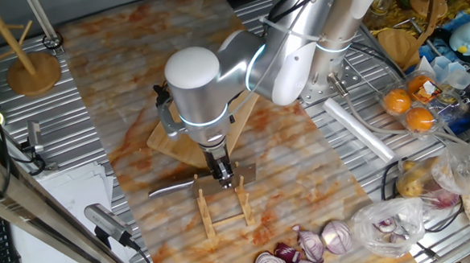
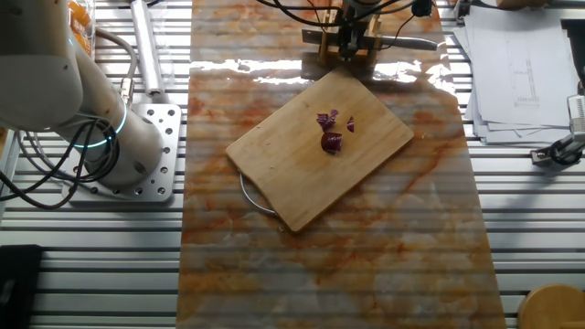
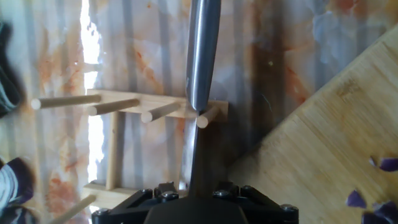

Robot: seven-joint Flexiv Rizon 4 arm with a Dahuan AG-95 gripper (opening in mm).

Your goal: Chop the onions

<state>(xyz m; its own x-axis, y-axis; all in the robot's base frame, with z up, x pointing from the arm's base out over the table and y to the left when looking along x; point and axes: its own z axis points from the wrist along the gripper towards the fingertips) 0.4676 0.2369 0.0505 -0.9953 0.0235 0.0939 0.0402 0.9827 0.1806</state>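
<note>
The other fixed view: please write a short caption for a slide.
Small onion pieces lie on the cutting board while the gripper reaches the knife rack.

Board: bamboo board, metal handle, on marbled mat.
Rack: wooden peg rack beside the board.
Halved onions: near mat edge.
Oranges: in clear tray.
Papers: on desk.

Marbled mat w/ board, rack
</note>
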